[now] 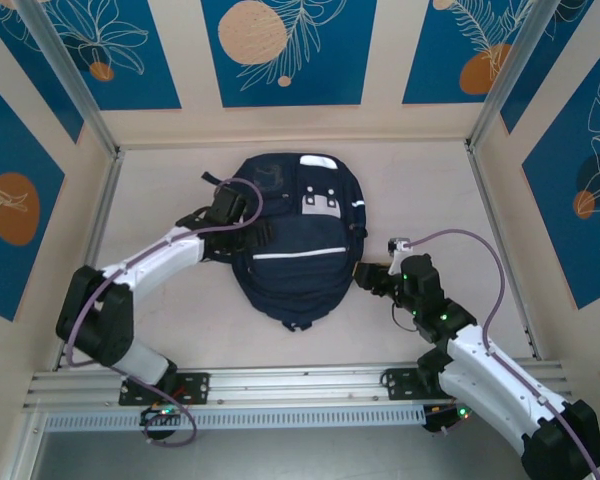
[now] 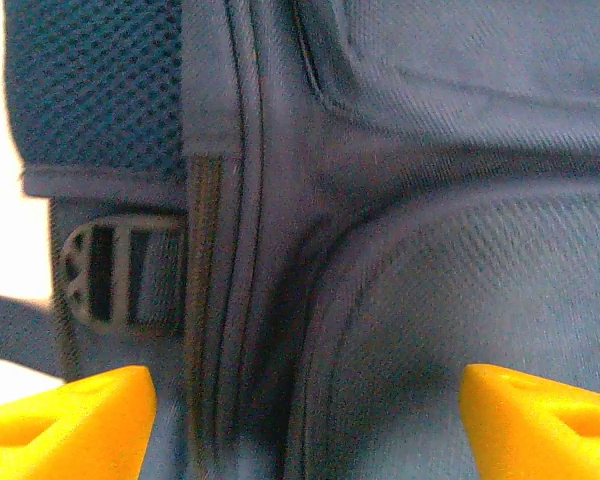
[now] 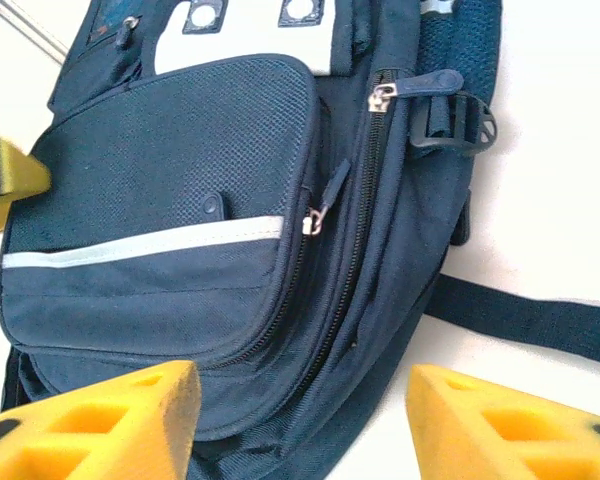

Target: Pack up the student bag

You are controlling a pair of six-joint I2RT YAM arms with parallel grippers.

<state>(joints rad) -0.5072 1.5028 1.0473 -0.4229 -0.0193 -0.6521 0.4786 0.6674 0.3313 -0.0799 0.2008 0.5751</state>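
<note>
— Where is the student bag [image 1: 295, 250]?
— Flat on the table [image 1: 170, 325], front side up, between the two claws. The left claw [image 1: 248, 228] is over its left side. The right claw [image 1: 366, 272] is just beside its right edge, low down.
— How does the left claw stand?
— Spread wide. In its own camera the two yellow fingers [image 2: 70, 425] sit far apart, and the bag's blue cloth lies very close ahead, spanning the gap between them. A grey buckle [image 2: 120, 275] is just ahead of the finger at the left of that view, with a zip line running up beside it. Whether the fingers touch the cloth, I can't tell.
— And the right claw?
— Spread too, pinching nothing. The bag's lower corner lies just ahead of its gap. The front pocket [image 3: 160, 160] with its white stripe [image 3: 140, 245] is ahead, toward the finger at the left of its view. A zip pull [image 3: 380, 97] and a dark buckle [image 3: 458, 125] are farther ahead. A dark strap [image 3: 530, 320] runs over the table ahead of the other finger.
— Are the zips undone?
— Those facing the right claw look shut.
</note>
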